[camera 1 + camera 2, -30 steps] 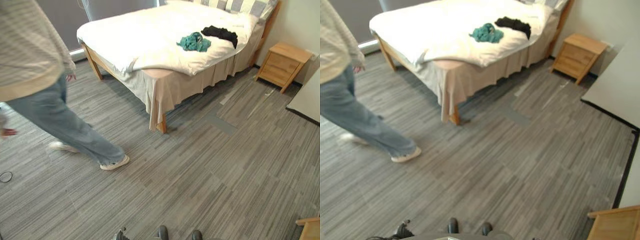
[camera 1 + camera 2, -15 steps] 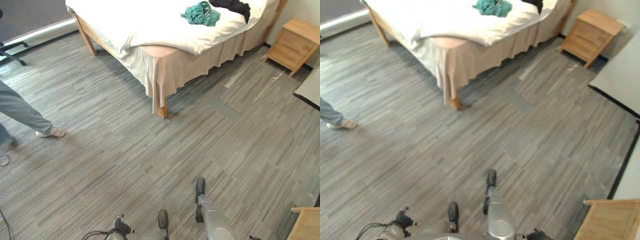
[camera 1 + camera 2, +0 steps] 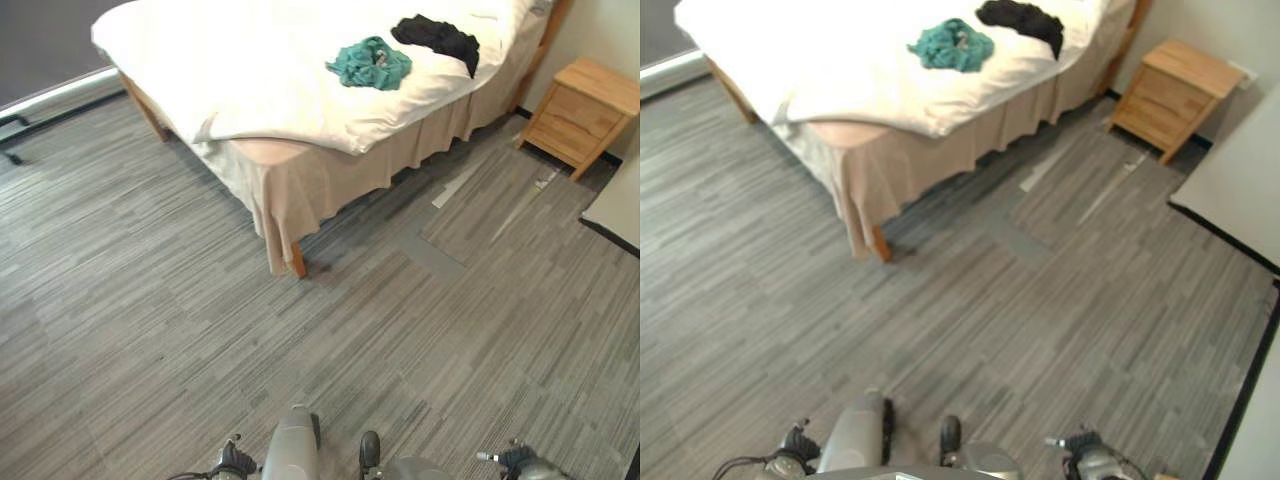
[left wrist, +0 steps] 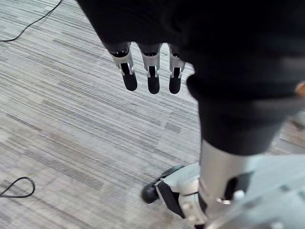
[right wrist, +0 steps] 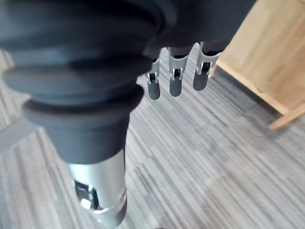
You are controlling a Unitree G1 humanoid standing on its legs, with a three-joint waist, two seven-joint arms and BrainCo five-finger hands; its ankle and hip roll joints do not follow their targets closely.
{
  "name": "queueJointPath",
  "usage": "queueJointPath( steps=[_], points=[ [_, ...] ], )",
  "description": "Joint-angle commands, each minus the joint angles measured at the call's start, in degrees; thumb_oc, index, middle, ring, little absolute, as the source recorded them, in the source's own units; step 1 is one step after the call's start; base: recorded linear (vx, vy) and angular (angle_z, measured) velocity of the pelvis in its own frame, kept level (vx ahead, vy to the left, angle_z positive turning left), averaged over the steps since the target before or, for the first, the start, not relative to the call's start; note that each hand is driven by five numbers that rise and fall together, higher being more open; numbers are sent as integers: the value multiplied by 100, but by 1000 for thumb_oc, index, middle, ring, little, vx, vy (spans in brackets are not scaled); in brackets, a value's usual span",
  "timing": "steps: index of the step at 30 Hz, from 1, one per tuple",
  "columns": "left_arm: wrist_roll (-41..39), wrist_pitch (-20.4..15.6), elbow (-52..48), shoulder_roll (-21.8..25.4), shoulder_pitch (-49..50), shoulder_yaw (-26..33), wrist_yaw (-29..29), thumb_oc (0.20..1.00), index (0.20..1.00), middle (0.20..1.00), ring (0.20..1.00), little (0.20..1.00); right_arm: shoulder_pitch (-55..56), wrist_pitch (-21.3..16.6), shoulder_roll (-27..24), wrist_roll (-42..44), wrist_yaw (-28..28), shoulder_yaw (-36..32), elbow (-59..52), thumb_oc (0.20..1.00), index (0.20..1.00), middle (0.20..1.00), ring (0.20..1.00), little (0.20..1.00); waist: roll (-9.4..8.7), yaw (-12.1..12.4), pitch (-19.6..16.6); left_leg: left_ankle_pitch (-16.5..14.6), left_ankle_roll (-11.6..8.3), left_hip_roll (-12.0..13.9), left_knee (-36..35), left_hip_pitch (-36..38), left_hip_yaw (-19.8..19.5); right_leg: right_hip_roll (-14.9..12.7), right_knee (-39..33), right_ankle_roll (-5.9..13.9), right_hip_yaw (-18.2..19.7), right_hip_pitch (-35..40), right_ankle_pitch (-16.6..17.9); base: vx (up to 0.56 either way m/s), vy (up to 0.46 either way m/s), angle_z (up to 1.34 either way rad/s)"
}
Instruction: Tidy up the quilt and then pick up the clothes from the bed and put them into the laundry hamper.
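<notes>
We read no text, no label or number on the white quilt (image 3: 250,70), none on the light wooden nightstand (image 3: 580,115), none on the grey striped floor (image 3: 450,330)

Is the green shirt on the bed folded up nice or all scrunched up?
Scrunched up. The green garment lies in a crumpled heap on the white quilt, with lumps and wrinkles and no flat folded edges.

Bed (image 3: 300,160) far left, quilt (image 3: 250,70) on it, two garments (image 3: 372,62) (image 3: 437,38) side by side on quilt, nightstand (image 3: 580,115) far right
</notes>
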Motion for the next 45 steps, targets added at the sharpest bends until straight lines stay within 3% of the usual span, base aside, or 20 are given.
queueJointPath(
  steps=[1,3,4,5,7,9,13,14,15,17,21,23,26,27,28,30,31,33,40,45],
  points=[
    [-9,-59,63,74,-244,-154,98,1000,1000,1000,1000,1000,296,-66,-180,166,-78,-78,-197,1000,1000,1000,1000,1000,238,149,101,733,193,-74,-1258,660,592,-280,165,627,-50,16,-465,529,39,-36],
    [15,-21,104,98,-174,-106,34,1000,1000,1000,1000,1000,315,-66,-79,161,-77,-90,-230,1000,1000,1000,1000,1000,196,228,2,687,269,43,-1405,816,1135,-168,513,590,-50,185,-666,600,72,-30],
    [-2,-9,172,119,-83,-36,21,1000,1000,1000,1000,1000,301,-71,58,111,-41,-48,-199,1000,1000,1000,1000,1000,96,350,-46,436,509,-148,-1308,1054,1082,-234,1685,898,-183,-15,-418,509,88,-63],
    [-2,-9,172,118,-84,-35,21,1000,1000,1000,1000,1000,300,-71,57,111,-41,-48,-199,1000,1000,1000,1000,1000,104,357,-62,446,507,-135,-1312,1035,1087,-222,1683,893,-176,-38,-405,449,97,-85],
    [94,82,247,166,-69,-20,45,1000,1000,1000,1000,1000,336,6,180,33,39,-109,-211,1000,1000,1000,1000,1000,229,130,61,198,742,-153,-1485,1751,1127,-690,3904,1609,-472,-1041,608,377,114,-85],
    [70,79,248,191,-120,-12,56,1000,1000,1000,1000,1000,292,26,238,-19,20,-114,-231,1000,1000,1000,1000,1000,327,24,103,132,743,-111,-1707,2146,970,-1017,4094,1489,-666,-1452,453,416,63,20],
    [122,59,233,271,-121,-32,57,1000,1000,1000,1000,1000,299,92,225,-40,-36,-177,-71,1000,1000,1000,1000,1000,380,-47,58,-63,617,-68,-1751,2422,647,-1358,2942,1203,-783,-1527,73,511,-202,105],
    [261,59,287,304,-142,-78,70,1000,1000,1000,1000,1000,250,119,199,42,-42,-260,-15,1000,1000,1000,1000,1000,354,-112,-16,-220,461,-70,-1800,2607,353,-1478,1634,1206,-319,-1452,129,357,-231,127],
    [262,59,288,304,-144,-77,70,1000,1000,1000,1000,1000,249,119,199,42,-42,-260,-14,1000,1000,1000,1000,1000,358,-116,-18,-214,460,-65,-1799,2601,349,-1471,1599,1203,-328,-1439,153,522,-358,119],
    [343,10,339,326,-219,-102,108,1000,1000,1000,1000,1000,255,102,176,168,-48,-404,-42,1000,1000,1000,1000,1000,372,-218,-86,-387,278,65,-1879,2791,-39,-1883,810,1380,576,-1512,662,428,-373,70],
    [371,-32,379,393,-260,-177,174,1000,1000,1000,1000,1000,335,89,227,269,23,-493,-123,1000,1000,1000,1000,1000,290,-284,-191,-468,-84,554,-1939,3010,-514,-2329,741,1681,1281,-1567,1293,458,-616,126],
    [133,-91,408,432,-180,-7,214,1000,1000,1000,1000,1000,204,83,268,215,82,-467,-49,1000,1000,1000,1000,1000,286,-217,-311,-235,-342,1064,-1912,3008,-700,-2002,765,1740,988,-1362,741,341,-741,161],
    [41,-80,430,408,-161,28,207,1000,1000,1000,1000,1000,191,77,276,216,69,-417,-6,1000,1000,1000,1000,1000,346,-212,-321,-10,-375,1211,-1795,2816,-778,-1881,756,1675,849,-1338,559,56,-317,74],
    [-228,-93,380,264,-126,121,235,1000,1000,1000,1000,1000,196,12,184,278,27,-374,-69,1000,1000,1000,1000,1000,432,-265,-248,691,-353,1453,-1601,2476,-399,-1741,549,1511,422,-1057,427,-3,-376,44],
    [-237,-67,349,221,-147,102,240,1000,1000,1000,1000,1000,202,-15,157,343,12,-379,-113,1000,1000,1000,1000,1000,432,-312,-222,852,-302,1526,-1527,2353,91,-1707,423,1452,223,-923,382,-1,-499,126],
    [-223,-60,267,171,-141,80,193,1000,1000,1000,1000,1000,186,18,74,355,-1,-316,-72,1000,1000,1000,1000,1000,418,-306,-194,528,-170,1223,-1337,2228,652,-1601,225,1312,0,-796,339,-13,-375,147],
    [-261,-68,240,119,-121,88,196,1000,1000,1000,1000,1000,188,42,47,292,7,-242,-19,1000,1000,1000,1000,1000,380,-233,-201,25,5,546,-978,1888,293,-1496,141,1199,-101,-765,319,-21,-311,60],
    [-398,-68,224,91,-121,128,225,1000,1000,1000,1000,1000,210,60,39,278,-17,-254,0,1000,1000,1000,1000,1000,283,-232,-189,-260,129,140,-687,1638,309,-1459,139,1110,-226,-749,308,-48,-257,56],
    [-1081,-139,234,264,174,784,409,1000,1000,1000,1000,1000,398,79,155,251,-55,-295,130,1000,1000,1000,1000,1000,444,-220,-221,2,111,189,-1459,2122,530,-1256,99,1068,-607,-589,252,16,-59,29],
    [-1696,-574,-642,1085,530,1775,811,1000,1000,1000,1000,1000,810,-87,398,74,-66,-151,-133,1000,1000,1000,1000,1000,509,-215,-313,161,-33,341,-2058,2622,542,-1178,8,1127,-652,-360,233,70,3,9]
  ],
)
